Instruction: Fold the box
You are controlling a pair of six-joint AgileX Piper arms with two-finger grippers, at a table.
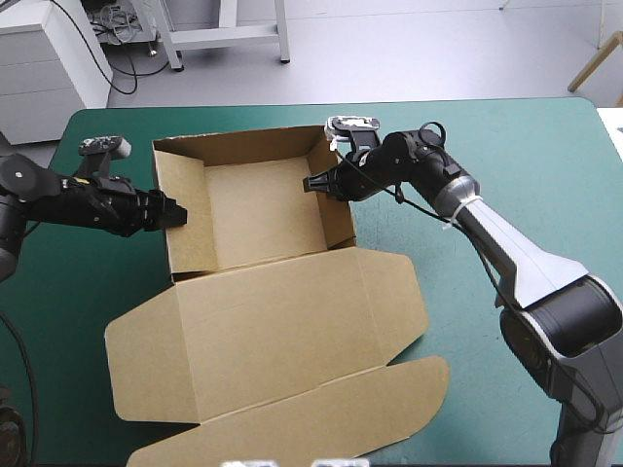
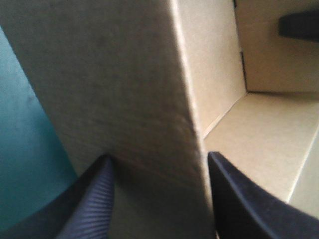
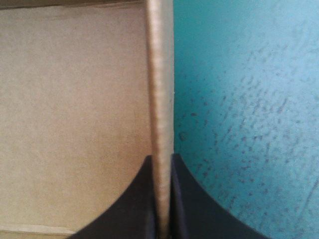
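**A:** Surface first. A teal-green table cover [image 1: 545,165] runs edge to edge, matte, with fine dark specks showing in the right wrist view.

**B:** On it sits the brown corrugated-board box [image 1: 258,219], left of centre and toward the far edge. It's an open tray with four walls standing, square corners and a smooth, pale floor.

**A:** Its lid [image 1: 282,321] lies flat on the cover, stretching toward the near edge. It's one wide panel with angled side flaps and a long rounded tuck flap [image 1: 321,409] at the front.

**B:** Over to the left gripper [image 1: 173,213], black and ribbed, which is at the tray's left wall [image 1: 175,219]. Its fingers are spread. One is outside the wall on the cover's side and one is inside the tray, with the board between them. It straddles the wall but doesn't pinch it.

**A:** The right gripper [image 1: 313,183] is clamped. The right wrist view has both black fingers pressed on the thin upright edge of the right wall [image 3: 160,89]. The tray's inside is on one side of that edge and bare cover on the other.

**B:** From the left wrist, you can see one of its dark fingers [image 2: 299,22] across the tray against the opposite wall.
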